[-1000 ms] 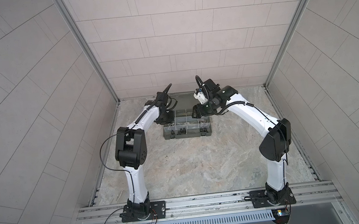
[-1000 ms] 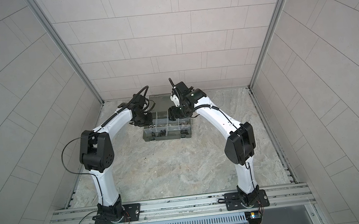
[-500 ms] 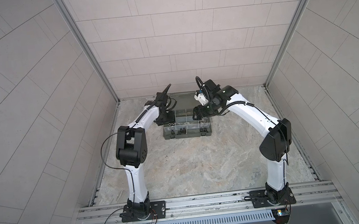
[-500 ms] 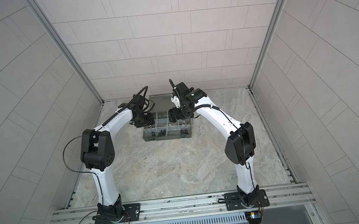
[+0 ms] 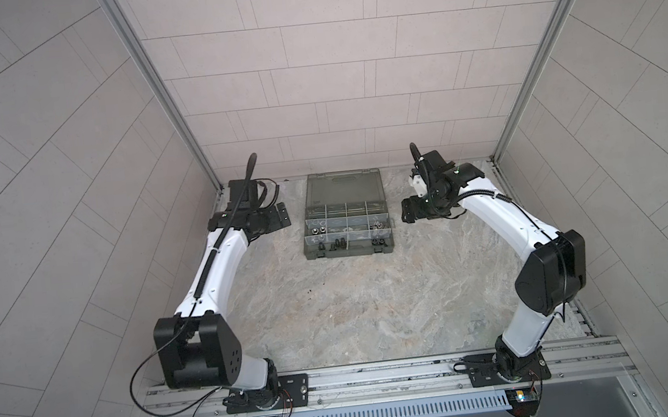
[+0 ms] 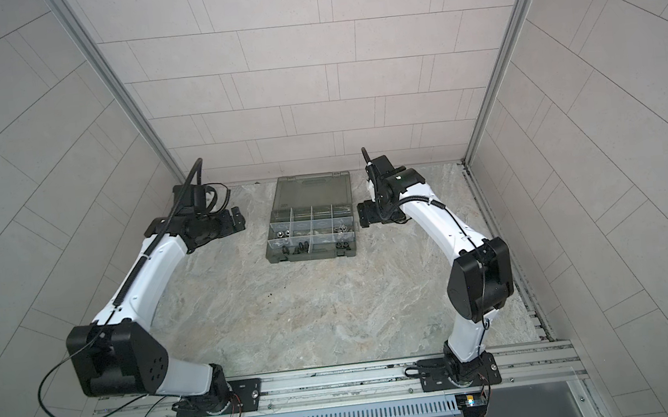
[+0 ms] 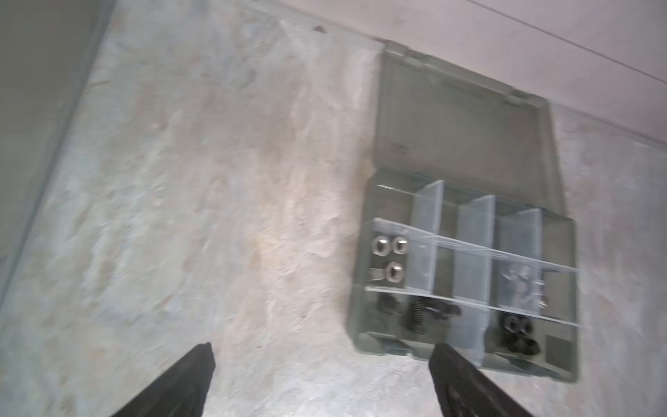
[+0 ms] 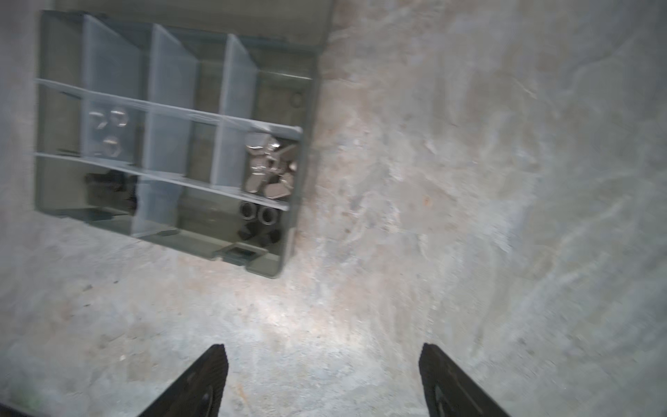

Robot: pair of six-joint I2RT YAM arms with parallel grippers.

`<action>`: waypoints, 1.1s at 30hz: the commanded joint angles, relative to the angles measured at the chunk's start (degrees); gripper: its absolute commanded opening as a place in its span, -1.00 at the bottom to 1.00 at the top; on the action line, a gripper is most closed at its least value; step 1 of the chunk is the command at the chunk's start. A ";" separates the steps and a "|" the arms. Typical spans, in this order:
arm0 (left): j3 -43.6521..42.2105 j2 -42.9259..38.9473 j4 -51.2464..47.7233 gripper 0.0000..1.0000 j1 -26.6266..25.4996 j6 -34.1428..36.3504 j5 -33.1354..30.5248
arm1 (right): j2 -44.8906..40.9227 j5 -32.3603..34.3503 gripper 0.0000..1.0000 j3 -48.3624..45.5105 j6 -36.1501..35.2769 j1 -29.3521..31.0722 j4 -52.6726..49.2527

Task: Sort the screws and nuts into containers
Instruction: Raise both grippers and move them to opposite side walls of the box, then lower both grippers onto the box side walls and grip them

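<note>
While both top views give case mid-frame as small box, wrist views resolve containers: screws in lowest row at left, silver nuts in cell above, wing and black ones at right end. Left gripper and right gripper flank case, off its side edges, jaws spread, empty. Bare table fills lower frame

Passing freely over bare worktop in front of case. Passing too through clear side lanes between case and left hand, case and right hand. Getting blocked behind by flat-lying lid, then back wall just beyond.
</note>
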 commanded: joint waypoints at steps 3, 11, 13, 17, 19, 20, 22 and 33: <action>-14.06 -10.04 9.09 1.00 0.54 2.46 -8.19 | -7.19 10.17 0.72 -10.61 -0.27 -1.29 6.34; -17.31 -10.25 11.92 1.00 0.69 -0.06 -0.54 | -6.80 -0.91 0.29 -19.41 4.67 0.58 16.79; -16.76 -8.42 13.17 1.00 0.64 -0.24 1.67 | -3.89 -0.36 0.18 -17.28 5.34 3.26 17.68; -15.28 -3.81 16.55 1.00 0.58 -1.51 5.10 | 3.71 -1.97 0.08 -9.85 5.41 6.18 15.23; -13.38 -0.83 16.81 1.00 0.20 -1.68 7.81 | 7.85 -2.38 0.05 -6.01 6.44 6.99 13.60; -12.36 0.32 16.56 1.00 -0.15 -1.78 8.22 | 9.29 -2.63 0.04 -5.04 6.81 7.13 13.58; -10.86 2.53 16.50 1.00 -1.19 -1.92 9.03 | 11.22 -3.56 0.04 -4.00 7.96 7.46 14.91; -8.97 10.09 16.34 0.98 -8.22 -1.22 8.99 | 14.45 -3.62 0.04 -1.86 7.84 7.47 14.27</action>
